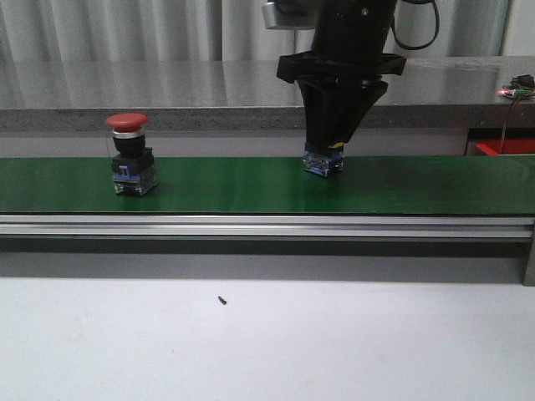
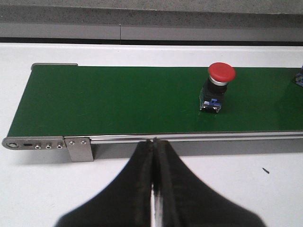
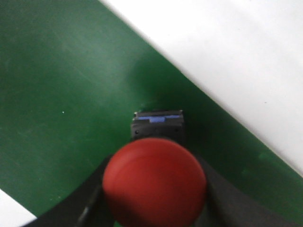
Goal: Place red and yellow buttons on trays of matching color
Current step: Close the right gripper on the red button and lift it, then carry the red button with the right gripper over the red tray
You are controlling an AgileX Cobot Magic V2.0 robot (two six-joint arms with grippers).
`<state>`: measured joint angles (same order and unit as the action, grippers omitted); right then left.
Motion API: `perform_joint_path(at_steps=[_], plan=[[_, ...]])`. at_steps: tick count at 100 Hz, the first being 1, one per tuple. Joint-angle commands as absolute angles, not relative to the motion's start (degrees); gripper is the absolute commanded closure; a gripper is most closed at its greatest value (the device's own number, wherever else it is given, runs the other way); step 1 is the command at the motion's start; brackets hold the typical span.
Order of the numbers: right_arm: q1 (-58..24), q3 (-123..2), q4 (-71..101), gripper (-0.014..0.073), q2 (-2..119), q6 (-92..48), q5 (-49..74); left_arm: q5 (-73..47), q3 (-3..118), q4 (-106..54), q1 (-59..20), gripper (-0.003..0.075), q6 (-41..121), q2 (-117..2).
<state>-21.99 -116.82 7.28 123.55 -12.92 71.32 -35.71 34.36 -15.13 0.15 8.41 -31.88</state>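
right tool (image 1: 324,159): gripping red-capped button (image 3: 154,182) | left tool (image 2: 154,156): closed, empty | second red button (image 1: 130,155): upright on belt (image 1: 251,188)

The right gripper (image 1: 324,154) hides most of its clamped red button (image 3: 154,181), whose blurred cap the frame edge crops.

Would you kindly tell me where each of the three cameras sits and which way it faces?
Front view: faces forward across the white table at the green belt; shows the right gripper closed on a red button.
Left wrist view: looks over the shut left gripper at the belt and the free red button.
Right wrist view: looks down on the gripped red button.
Front and left wrist views share the free button.
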Motion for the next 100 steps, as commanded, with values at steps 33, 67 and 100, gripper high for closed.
perform_joint_path(at_steps=[33, 67, 100], plan=[[-17.86, -117.88, 9.74, 0.0374, 116.89, -13.17, 74.25, -32.03, 35.87, -16.3, -0.33, 0.074, 8.41, -31.92], [-11.8, -106.43, 9.74, 0.0374, 102.94, -12.82, 71.14, -32.03, 35.87, -16.3, -0.33, 0.074, 8.41, -31.92], [0.16, -91.27, 9.74, 0.0374, 89.06, -11.95, 64.36, -32.03, 35.87, -16.3, -0.33, 0.074, 8.41, -31.92]])
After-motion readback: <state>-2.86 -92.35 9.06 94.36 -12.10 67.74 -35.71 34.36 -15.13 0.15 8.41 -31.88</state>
